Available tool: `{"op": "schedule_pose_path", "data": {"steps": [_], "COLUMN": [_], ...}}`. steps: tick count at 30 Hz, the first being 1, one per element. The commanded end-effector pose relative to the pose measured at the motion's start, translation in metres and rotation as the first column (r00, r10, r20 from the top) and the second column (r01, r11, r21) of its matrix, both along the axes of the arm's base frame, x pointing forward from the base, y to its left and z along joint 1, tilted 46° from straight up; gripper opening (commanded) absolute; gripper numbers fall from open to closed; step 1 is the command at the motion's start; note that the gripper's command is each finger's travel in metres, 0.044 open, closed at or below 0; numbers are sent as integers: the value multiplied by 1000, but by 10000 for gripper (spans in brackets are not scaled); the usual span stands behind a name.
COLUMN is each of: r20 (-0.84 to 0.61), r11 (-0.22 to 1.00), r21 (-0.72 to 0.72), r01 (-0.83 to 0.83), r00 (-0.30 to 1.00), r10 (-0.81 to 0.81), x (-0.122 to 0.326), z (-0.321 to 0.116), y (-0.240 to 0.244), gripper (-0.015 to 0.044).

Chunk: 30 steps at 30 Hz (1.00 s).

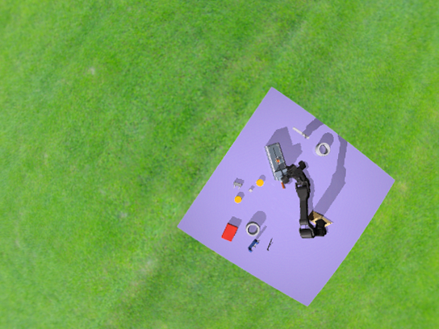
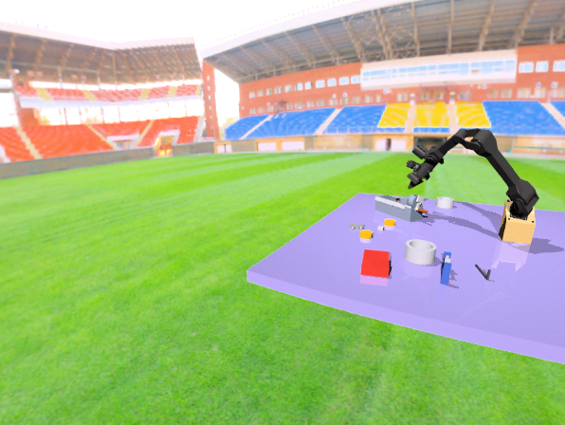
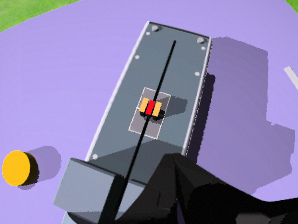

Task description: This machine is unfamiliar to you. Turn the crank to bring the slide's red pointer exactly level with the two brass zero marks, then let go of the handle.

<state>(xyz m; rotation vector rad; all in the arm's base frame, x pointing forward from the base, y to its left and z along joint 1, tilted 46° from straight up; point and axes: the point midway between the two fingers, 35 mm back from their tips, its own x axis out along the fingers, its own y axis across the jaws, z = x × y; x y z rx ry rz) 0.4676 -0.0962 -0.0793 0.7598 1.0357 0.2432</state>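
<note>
The grey crank machine [image 1: 273, 150] [image 2: 395, 209] [image 3: 122, 112] stands near the far side of the table, with a dark slot along its top. In the wrist view the red pointer [image 3: 150, 107] sits between two brass marks, the left one [image 3: 144, 105] and the right one [image 3: 157, 109], and looks about level with them. The orange-red crank handle [image 1: 283, 185] [image 2: 423, 212] sticks out at the machine's near end. My gripper [image 2: 410, 186] [image 3: 170, 160] is shut and empty, raised above the machine's crank end. Its fingers hide part of that end in the wrist view.
Two yellow discs [image 1: 259, 183] [image 1: 238, 200] [image 2: 390, 222] [image 2: 366, 234] lie beside the machine. A white ring [image 2: 445, 204] stands behind it, another [image 2: 420, 256] nearer. A red box [image 1: 229, 232] [image 2: 375, 264] and a blue object [image 2: 446, 269] stand farther off.
</note>
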Motion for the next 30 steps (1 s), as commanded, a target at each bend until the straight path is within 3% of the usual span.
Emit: {"op": "schedule_pose_path", "data": {"steps": [1, 3, 20, 21, 30], "r20": [0, 0, 0, 0, 0], "r11": [1000, 1000, 1000, 1000, 1000], "r21": [0, 0, 0, 0, 0], "r01": [0, 0, 0, 0, 0], "r00": [1000, 1000, 1000, 1000, 1000], "r10": [0, 0, 0, 0, 0], "x": [0, 0, 0, 0, 0], "z": [0, 0, 0, 0, 0], "y": [0, 0, 0, 0, 0], "gripper": [0, 0, 440, 440, 204]}}
